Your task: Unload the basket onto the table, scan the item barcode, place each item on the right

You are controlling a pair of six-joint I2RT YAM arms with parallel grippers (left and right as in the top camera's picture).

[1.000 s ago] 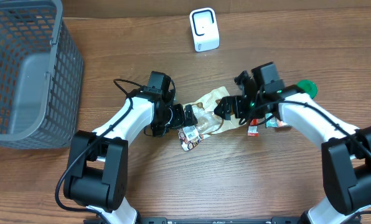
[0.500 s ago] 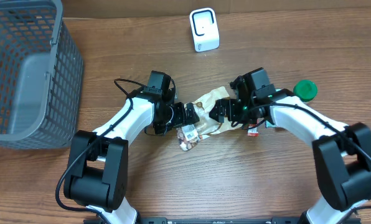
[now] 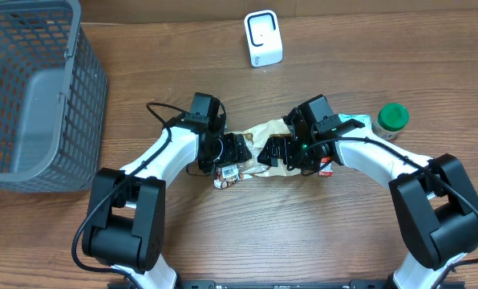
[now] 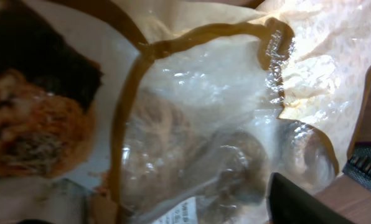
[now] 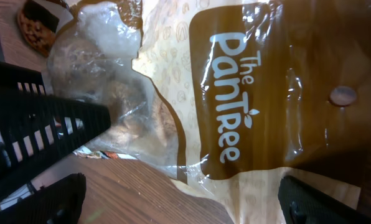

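Overhead looks straight down; both wrist views share the snack bag [image 5: 235, 93], very close.

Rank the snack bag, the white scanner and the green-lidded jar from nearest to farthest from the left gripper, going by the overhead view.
1. snack bag, right against the left gripper.
2. white scanner, at the table's far side, near the middle.
3. green-lidded jar, well off to the right.

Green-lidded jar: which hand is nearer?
Right. The right hand is over the snack bag, left of the jar; the left hand is further left, at the bag's far end.
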